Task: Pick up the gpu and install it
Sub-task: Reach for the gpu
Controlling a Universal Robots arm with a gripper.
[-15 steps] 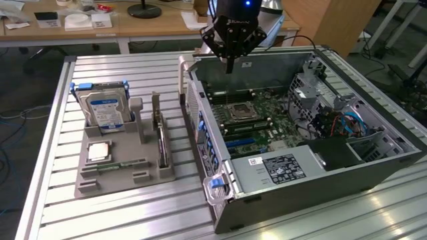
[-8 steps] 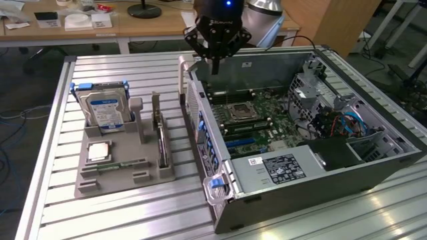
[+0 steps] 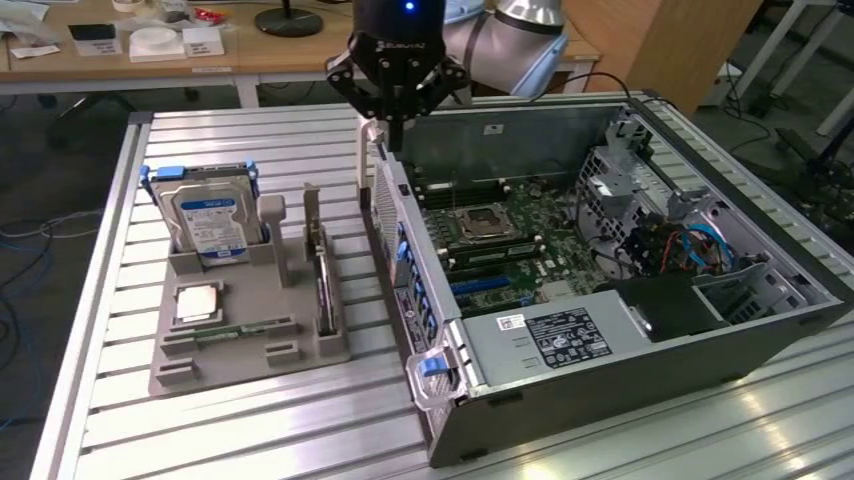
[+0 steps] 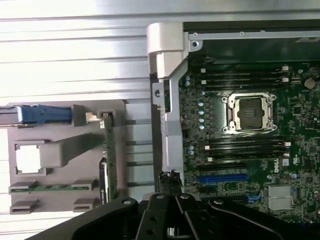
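The gpu [image 3: 323, 272] stands on edge in a slot of the grey holder [image 3: 247, 352], its silver bracket pointing up. From the wrist it appears edge-on as a thin green strip [image 4: 108, 152] with the black cooler beside it. My gripper [image 3: 391, 126] hangs above the rear wall of the open computer case [image 3: 441, 330], to the exterior view's right of the gpu and well apart from it. Its fingers [image 4: 172, 197] are shut with nothing between them. Inside the case lies the motherboard [image 4: 250, 150] with a blue expansion slot [image 4: 222, 177].
In the grey holder a silver hard drive with a blue label [image 3: 207, 215] stands upright, with a square processor chip [image 3: 196, 302] and a narrow green memory strip [image 3: 240, 330] in front. The power supply [image 3: 567, 335] lies along the case's near side, and the drive cage is at the right.
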